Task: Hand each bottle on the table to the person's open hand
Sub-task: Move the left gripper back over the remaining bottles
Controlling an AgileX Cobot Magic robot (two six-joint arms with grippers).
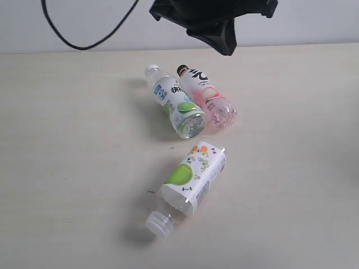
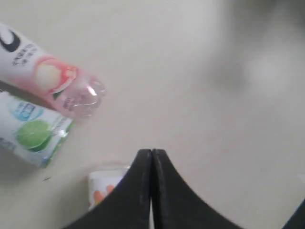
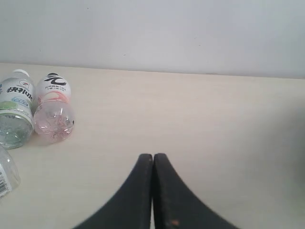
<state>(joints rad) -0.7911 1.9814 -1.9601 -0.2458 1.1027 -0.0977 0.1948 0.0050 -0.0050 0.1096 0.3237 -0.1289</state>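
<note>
On the table (image 1: 61, 185): three clear bottles lie on their sides, none of them in my grasp.
The pink bottle (image 1: 208, 98): black cap toward the far edge, base toward the exterior camera, lying right beside the lime-label bottle.
The lime-label bottle (image 1: 178, 103): white cap at the far end, on the left of the pink one in the exterior view.
The green-apple bottle (image 1: 193, 179): apart from that pair and nearer the camera, white cap at its near end.
My left gripper (image 2: 151, 153): fingers pressed tip to tip, empty, high over bare tabletop beside the pink bottle.
My right gripper (image 3: 153, 156): closed on nothing, over bare tabletop, well apart from the bottles.
At the far edge: a black arm part (image 1: 216, 22) hangs above the table, probably my left arm, though the frame cuts it off; a black cable (image 1: 84, 39) loops across the pale wall (image 1: 314, 25).
</note>
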